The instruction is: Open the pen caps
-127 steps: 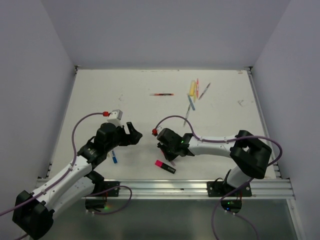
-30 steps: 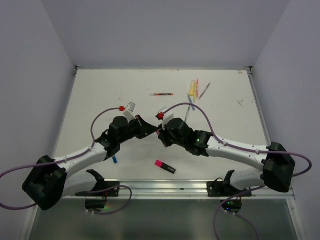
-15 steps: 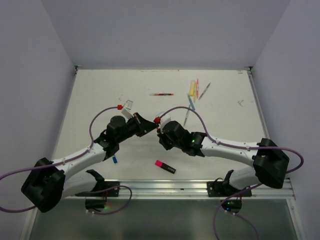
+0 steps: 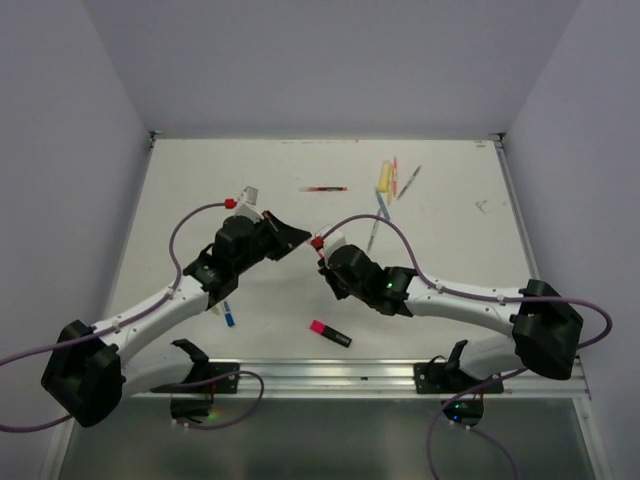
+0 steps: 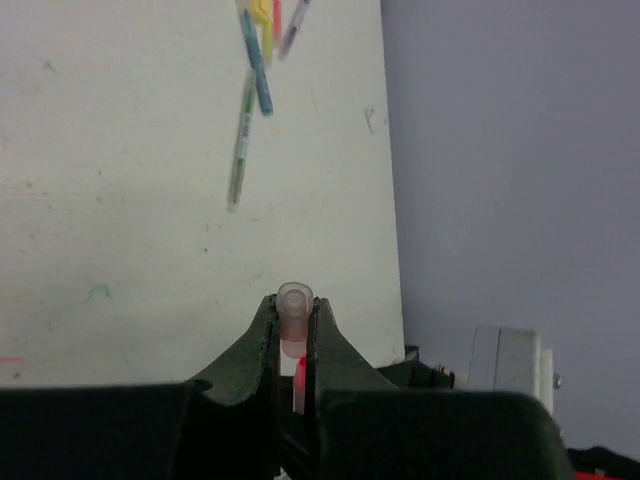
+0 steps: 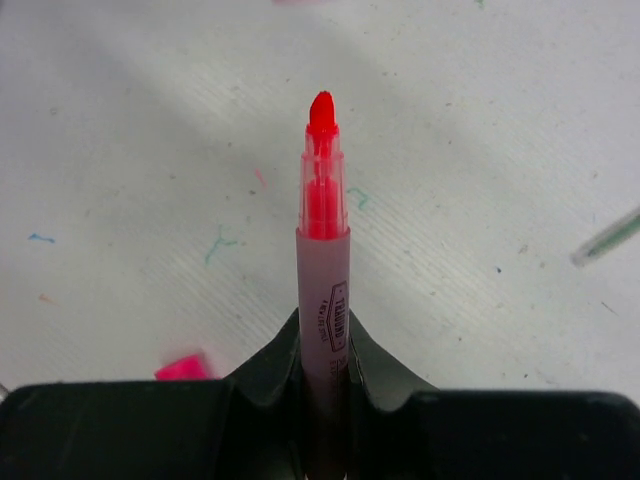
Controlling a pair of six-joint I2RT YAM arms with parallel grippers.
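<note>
A pale clear cap (image 5: 294,298) sits pinched in the left gripper (image 5: 294,312), apart from the pink highlighter (image 6: 324,270) held bare-tipped in the right gripper (image 6: 324,325), a pink-and-black highlighter (image 4: 330,333) lies near the desk (image 4: 200,180)'s near edge, and slim pens (image 4: 388,180) cluster toward its far right corner

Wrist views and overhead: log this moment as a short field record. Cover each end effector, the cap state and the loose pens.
left end effector: shut on pale clear cap
right end effector: shut on pink highlighter
cap state: off; highlighter tip bare, pointing away from the wrist
loose, near edge: pink-and-black highlighter, lying flat
loose, far right: pen cluster on the table
loose, far middle: red-and-black pen
</note>
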